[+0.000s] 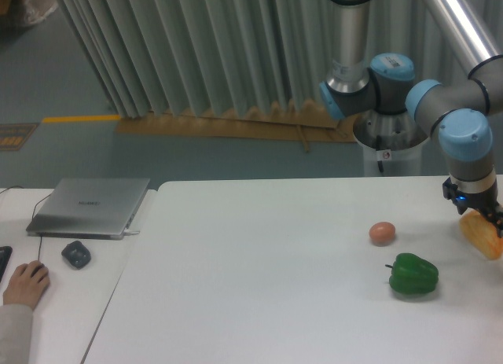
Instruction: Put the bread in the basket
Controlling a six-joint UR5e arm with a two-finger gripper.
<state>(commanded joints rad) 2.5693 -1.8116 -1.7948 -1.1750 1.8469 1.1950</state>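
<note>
The gripper (489, 219) sits at the table's (259, 277) right edge, directly over the bread (482, 236); its fingers are open, but whether they clench the bread cannot be told. A green pepper (413, 274) and a pinkish-brown egg (382, 233) lie nearby to the left.

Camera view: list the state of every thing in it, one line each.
end effector: raised above the bread, at the frame's right edge; open.
bread: on the table, below the end effector.
egg: resting on the table, untouched.
green pepper: lying on the table, apart from the egg.
laptop: lid closed.
</note>
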